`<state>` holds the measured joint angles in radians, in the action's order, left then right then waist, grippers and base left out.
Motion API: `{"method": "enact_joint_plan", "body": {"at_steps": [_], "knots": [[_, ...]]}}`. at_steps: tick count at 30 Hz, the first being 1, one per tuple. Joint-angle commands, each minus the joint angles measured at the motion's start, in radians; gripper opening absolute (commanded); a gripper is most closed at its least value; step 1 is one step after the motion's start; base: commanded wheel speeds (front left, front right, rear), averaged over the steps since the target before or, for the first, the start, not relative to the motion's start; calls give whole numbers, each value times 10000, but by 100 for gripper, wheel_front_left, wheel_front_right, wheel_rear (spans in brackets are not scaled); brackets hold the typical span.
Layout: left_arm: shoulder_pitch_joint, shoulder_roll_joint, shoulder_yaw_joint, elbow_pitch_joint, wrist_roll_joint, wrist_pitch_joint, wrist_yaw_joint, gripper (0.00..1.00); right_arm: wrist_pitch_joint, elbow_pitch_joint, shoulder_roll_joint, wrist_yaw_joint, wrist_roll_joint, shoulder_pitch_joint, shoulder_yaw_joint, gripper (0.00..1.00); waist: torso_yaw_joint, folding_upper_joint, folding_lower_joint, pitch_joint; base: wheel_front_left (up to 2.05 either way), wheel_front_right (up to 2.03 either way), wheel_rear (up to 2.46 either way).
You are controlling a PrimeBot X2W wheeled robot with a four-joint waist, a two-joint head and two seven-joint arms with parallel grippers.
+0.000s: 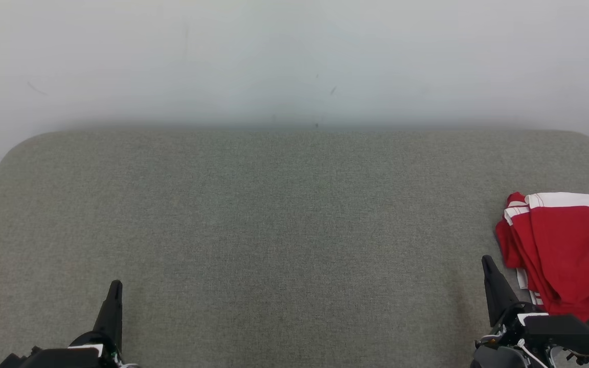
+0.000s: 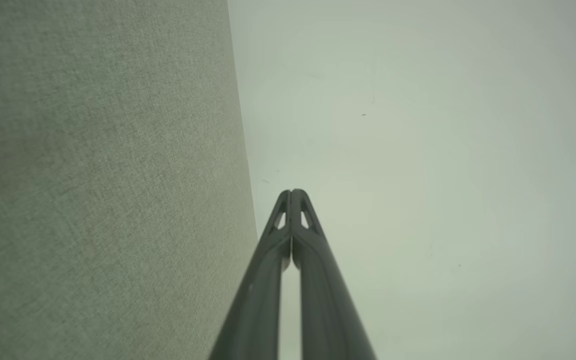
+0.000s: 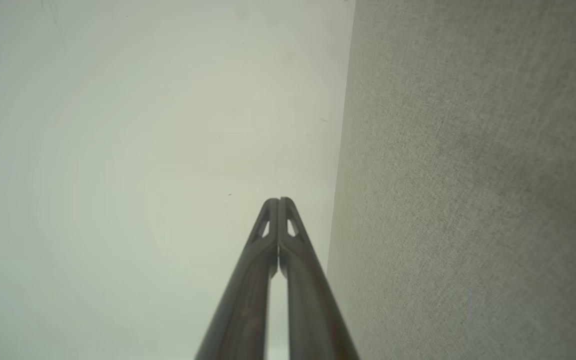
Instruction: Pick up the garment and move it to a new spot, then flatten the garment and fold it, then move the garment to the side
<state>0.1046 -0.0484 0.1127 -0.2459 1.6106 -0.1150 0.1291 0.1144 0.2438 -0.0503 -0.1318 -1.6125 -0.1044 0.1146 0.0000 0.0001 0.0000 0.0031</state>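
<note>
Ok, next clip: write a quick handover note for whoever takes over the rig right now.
Red garment with white trim: folded in a layered stack at the right edge of the grey fabric-covered surface, partly cut off in the head view.
Left gripper: shut, empty, near left.
Right gripper: shut, empty, beside the stack.
Done: garment folded and set aside.
Left: probably nothing.
</note>
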Motion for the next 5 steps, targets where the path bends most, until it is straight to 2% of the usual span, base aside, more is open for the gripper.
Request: {"method": "enact_joint_plan", "body": {"at_steps": [1, 5], "knots": [[95, -34, 36, 28, 46, -18, 34, 0, 30, -18, 2, 21, -12, -80, 5, 0, 0, -1, 0, 0, 0, 0, 0], [95, -34, 38, 28, 46, -18, 34, 0, 30, -18, 2, 21, -12, -80, 4, 0, 0, -1, 0, 0, 0, 0, 0]]}}
